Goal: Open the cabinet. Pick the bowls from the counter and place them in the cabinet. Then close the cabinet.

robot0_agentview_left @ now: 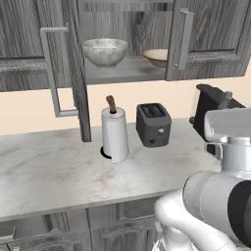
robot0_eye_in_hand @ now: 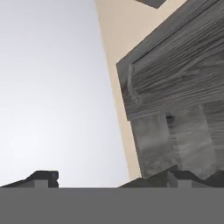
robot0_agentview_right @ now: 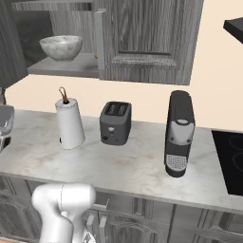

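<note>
Cabinet (robot0_agentview_left: 206, 39): we record a dark grey wood-grain wall unit above the surface (robot0_agentview_left: 54, 171), with only the left door standing open. The left door (robot0_agentview_left: 39, 44) is swung wide and the right door (robot0_agentview_left: 211, 34) is closed; each carries a long vertical grey bar handle.

Shelf (robot0_agentview_left: 122, 71): grey, inside the cabinet, bearing both bowls.

Speckled bowl (robot0_agentview_left: 105, 51): deep, grey-white, stone-look, upright on the left part of the shelf.

Tan bowl (robot0_agentview_left: 158, 56): shallower, brown-rimmed, on the shelf to the right of the speckled one and apart from it, partly hidden behind the right door.

Surface items: we list a white paper towel roll (robot0_agentview_left: 115, 135) on an upright holder, a dark toaster (robot0_agentview_left: 153, 124) just beside it, and a black coffee machine (robot0_agentview_right: 179, 133) further right. A black cooktop (robot0_agentview_right: 230, 159) lies at the far right edge.

Gripper (robot0_eye_in_hand: 109, 179): we see its dark fingertips at the bottom of the hand view, near the cabinet's wood-grain corner; they appear spread and hold nothing.
</note>
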Controlling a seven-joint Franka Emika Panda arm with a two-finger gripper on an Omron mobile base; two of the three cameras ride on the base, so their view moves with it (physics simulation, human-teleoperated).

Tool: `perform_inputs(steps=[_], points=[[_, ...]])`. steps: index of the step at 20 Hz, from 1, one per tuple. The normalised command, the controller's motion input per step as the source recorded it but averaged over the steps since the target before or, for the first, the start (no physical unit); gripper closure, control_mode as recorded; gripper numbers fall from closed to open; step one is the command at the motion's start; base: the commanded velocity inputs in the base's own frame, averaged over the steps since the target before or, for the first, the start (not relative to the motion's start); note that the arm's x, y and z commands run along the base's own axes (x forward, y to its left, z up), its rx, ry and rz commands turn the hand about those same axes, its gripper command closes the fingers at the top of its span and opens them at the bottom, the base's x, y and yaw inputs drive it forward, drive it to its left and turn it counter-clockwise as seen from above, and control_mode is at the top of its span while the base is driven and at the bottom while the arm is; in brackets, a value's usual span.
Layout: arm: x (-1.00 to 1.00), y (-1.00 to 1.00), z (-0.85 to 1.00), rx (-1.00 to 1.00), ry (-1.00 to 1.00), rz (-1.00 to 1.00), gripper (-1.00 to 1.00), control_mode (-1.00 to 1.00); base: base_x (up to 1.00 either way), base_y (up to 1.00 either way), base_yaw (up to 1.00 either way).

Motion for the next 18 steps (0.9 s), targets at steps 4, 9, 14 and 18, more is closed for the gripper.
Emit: perform_inputs(steps=[4, 9, 14, 18], points=[[-1.00, 1.00, 0.07, -0.01, -0.26, 0.00, -1.00, -1.00, 0.00, 0.00, 0.00], [-0.65, 1.00, 0.18, -0.13, -0.09, 0.00, -1.00, -1.00, 0.00, 0.00, 0.00], [-0.37, 1.00, 0.11, -0.13, 0.00, 0.00, -1.00, -1.00, 0.00, 0.00, 0.00], [-0.15, 1.00, 0.00, -0.10, 0.00, 0.00, -1.00, -1.00, 0.00, 0.00, 0.00]])
